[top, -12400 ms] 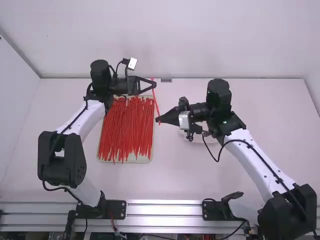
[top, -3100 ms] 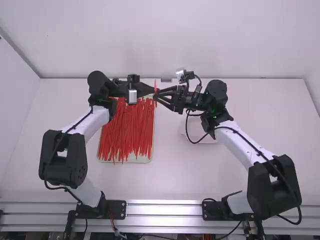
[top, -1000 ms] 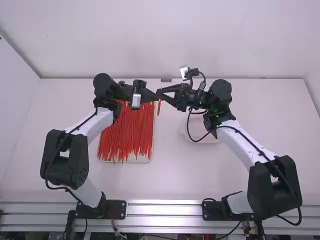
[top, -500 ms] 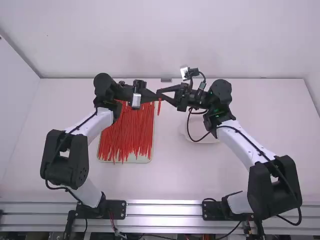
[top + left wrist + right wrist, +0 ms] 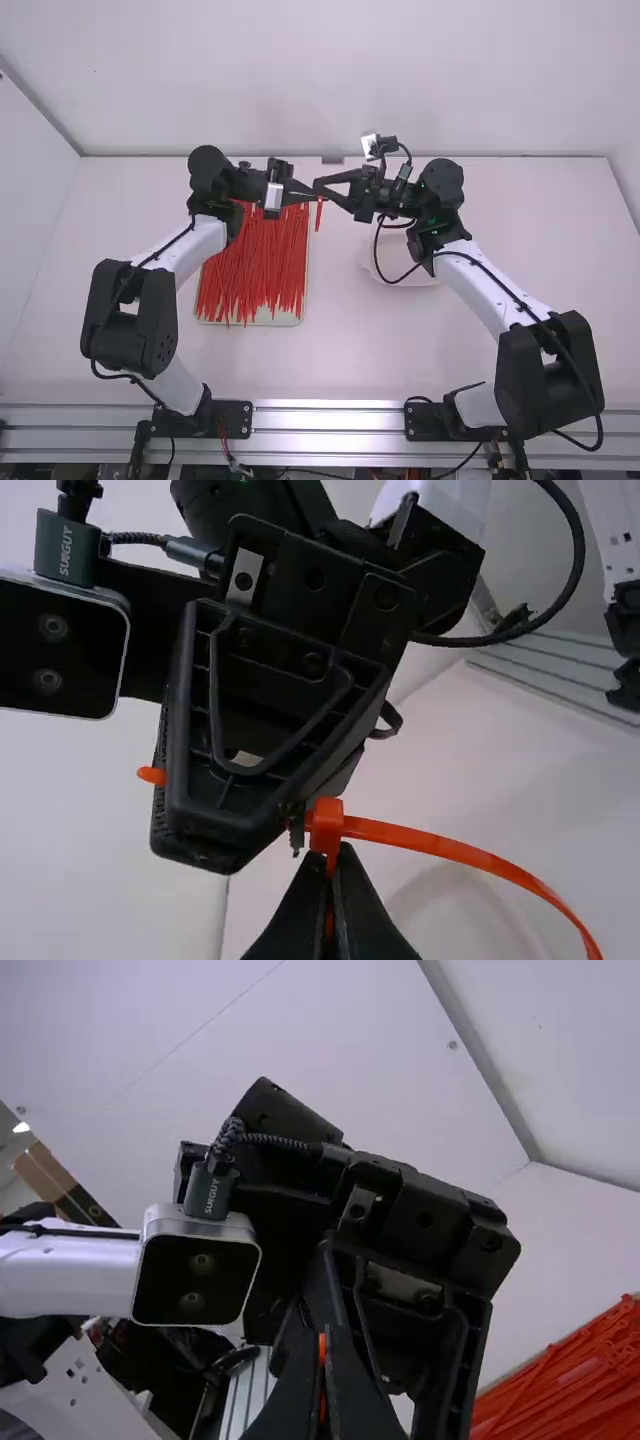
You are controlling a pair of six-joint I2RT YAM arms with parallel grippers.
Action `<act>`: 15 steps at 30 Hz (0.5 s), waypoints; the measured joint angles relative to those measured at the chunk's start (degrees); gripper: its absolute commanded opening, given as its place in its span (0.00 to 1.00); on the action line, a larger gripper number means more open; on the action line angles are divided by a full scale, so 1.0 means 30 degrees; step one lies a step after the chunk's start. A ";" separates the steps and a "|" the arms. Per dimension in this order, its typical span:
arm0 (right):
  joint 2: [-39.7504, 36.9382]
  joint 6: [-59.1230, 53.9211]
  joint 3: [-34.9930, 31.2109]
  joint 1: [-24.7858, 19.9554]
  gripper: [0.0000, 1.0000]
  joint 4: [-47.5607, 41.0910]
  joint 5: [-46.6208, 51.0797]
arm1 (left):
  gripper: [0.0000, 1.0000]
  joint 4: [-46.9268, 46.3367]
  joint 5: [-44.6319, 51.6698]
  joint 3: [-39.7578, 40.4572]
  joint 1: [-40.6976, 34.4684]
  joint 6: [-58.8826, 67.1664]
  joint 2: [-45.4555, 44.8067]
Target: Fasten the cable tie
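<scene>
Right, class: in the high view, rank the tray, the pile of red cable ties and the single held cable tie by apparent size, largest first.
1. tray, only marginally the largest.
2. pile of red cable ties, nearly covering it.
3. held cable tie, by far the smallest.

Orange-red cable tie [image 5: 400, 837], white table [image 5: 545, 215]

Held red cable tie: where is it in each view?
High: cable tie hangs upper middle, right of the red pile.
Left wrist: it arcs out from the left pincer.
Right wrist: red sliver inside the right pincer.
Landmark: both pincer tips meet at it.
</scene>
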 measured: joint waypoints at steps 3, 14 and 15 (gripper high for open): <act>0.0000 -0.0211 0.0000 0.0000 0.00 -0.0022 0.0087 | 0.02 -0.0219 -0.0036 0.0000 0.0000 -0.0138 0.0000; 0.0044 -0.0270 -0.0015 -0.0007 0.00 -0.0138 0.0197 | 0.02 -0.2492 -0.0080 0.0007 -0.0015 0.0539 -0.0117; 0.0080 -0.0168 -0.0015 -0.0007 0.00 -0.0087 0.0182 | 0.02 -0.2783 -0.0080 0.0007 -0.0022 0.0860 -0.0168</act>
